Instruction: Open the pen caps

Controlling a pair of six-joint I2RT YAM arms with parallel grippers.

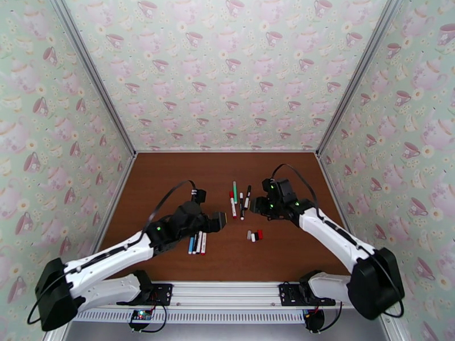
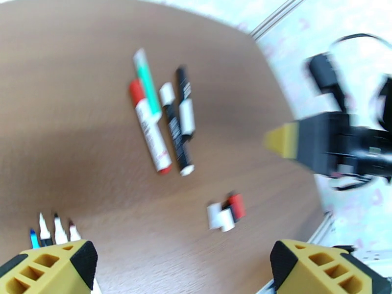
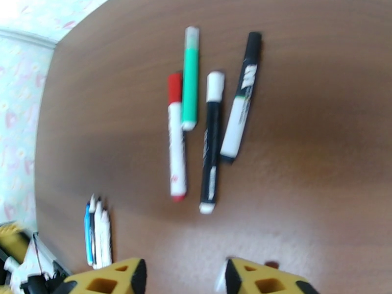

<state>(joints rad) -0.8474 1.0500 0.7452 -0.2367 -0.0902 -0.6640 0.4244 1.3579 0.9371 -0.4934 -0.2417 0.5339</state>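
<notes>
Four pens (image 1: 197,243) lie bare-tipped just beside the left hand (image 2: 183,258). A small cluster of loose pen caps (image 2: 226,211) rests on the worktop (image 1: 165,183) ahead of its widely spread, empty fingers. Four capped pens (image 3: 210,143) lie side by side just ahead of the right hand (image 3: 183,276), whose fingers stand partly apart around nothing, so I judge the task half done.

Clustered pen caps (image 2: 226,212) smeared by motion blur, uncapped pens (image 2: 53,230) partly hidden behind the left gripper (image 2: 181,268), cap count too small to be told from above.
</notes>
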